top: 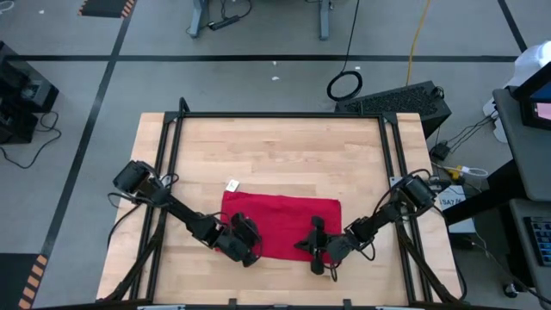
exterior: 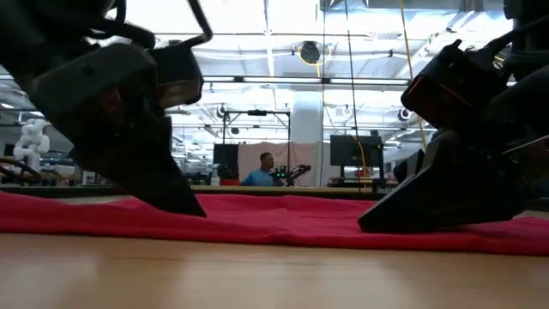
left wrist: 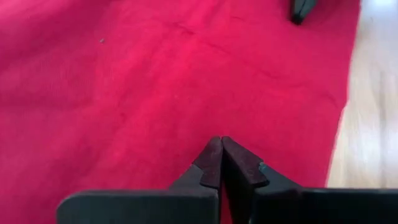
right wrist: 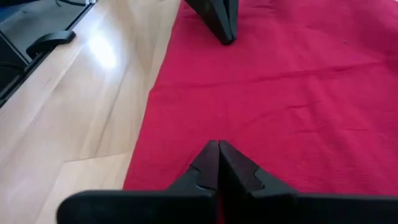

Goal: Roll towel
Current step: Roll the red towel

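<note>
L gripper [top: 244,234] & R gripper [top: 316,242], both clenched w/ nothing grasped, sat tips-down on towel's [top: 282,215] near edge. Towel lay flat on table [top: 284,146].

One towel [top: 281,220] on the table [top: 284,146]. Two grippers on it: left [top: 250,237], right [top: 315,239]. One person [exterior: 262,172] behind.

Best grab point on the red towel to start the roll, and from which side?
Take the towel by its near long edge, coming from above, one tool toward each end. It lies flat and wide on the table, so that edge is the free lip to pinch and roll. The left tool and right tool rest there, fingers together.
</note>
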Motion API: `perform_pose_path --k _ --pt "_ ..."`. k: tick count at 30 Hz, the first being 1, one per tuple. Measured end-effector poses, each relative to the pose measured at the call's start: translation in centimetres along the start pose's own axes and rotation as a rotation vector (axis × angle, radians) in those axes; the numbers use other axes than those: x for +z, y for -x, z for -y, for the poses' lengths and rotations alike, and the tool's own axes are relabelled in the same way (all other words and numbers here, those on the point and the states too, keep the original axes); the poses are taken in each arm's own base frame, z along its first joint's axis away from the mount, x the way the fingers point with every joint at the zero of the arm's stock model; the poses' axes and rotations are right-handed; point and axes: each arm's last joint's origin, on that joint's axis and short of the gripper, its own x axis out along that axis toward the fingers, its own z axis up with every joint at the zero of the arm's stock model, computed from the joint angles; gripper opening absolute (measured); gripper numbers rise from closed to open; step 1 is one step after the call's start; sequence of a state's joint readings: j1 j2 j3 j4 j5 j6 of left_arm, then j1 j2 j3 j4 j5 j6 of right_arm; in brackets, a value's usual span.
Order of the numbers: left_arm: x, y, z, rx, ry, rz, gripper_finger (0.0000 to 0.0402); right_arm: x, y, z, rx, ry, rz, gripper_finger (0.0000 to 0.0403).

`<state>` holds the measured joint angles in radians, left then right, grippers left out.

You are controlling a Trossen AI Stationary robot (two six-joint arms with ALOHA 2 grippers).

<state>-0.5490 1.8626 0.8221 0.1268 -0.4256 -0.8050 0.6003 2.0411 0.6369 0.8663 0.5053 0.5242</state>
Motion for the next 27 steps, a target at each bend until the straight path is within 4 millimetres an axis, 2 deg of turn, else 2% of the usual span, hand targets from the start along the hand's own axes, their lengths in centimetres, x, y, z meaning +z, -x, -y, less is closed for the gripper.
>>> perform_pose_path --k 5,9,12,15,19,21,25,27 --pt "-0.4 0.7 0.3 -0.053 -0.014 -0.034 0.0011 -0.1 0.0 0.0 0.001 -0.002 -0.006 0.0000" --pt "0.7 2.3 0.7 -0.111 0.001 -0.024 0.0011 0.3 0.2 -0.2 0.026 -0.016 0.016 0.0000" --pt "2.4 3.8 0.8 -0.131 0.009 0.059 0.0011 2.0 0.5 -0.5 0.055 -0.039 0.087 0.0000" --pt "3.8 4.3 0.3 -0.123 -0.035 0.108 0.0011 4.1 0.7 -0.4 0.044 -0.049 0.168 0.0000" --pt "5.4 3.5 -1.2 -0.098 -0.079 0.131 0.0011 5.6 0.6 0.6 0.000 -0.017 0.199 0.0000" --pt "5.8 2.5 -2.3 -0.073 -0.110 0.113 0.0011 5.9 0.3 1.4 -0.028 -0.019 0.198 0.0000" --pt "5.9 0.6 -4.6 -0.036 -0.119 0.052 0.0011 6.0 -0.5 3.1 -0.099 0.004 0.154 0.0000" --pt "5.4 -0.1 -5.8 -0.030 -0.113 -0.005 0.0011 5.8 -0.7 3.9 -0.125 -0.001 0.117 0.0000"
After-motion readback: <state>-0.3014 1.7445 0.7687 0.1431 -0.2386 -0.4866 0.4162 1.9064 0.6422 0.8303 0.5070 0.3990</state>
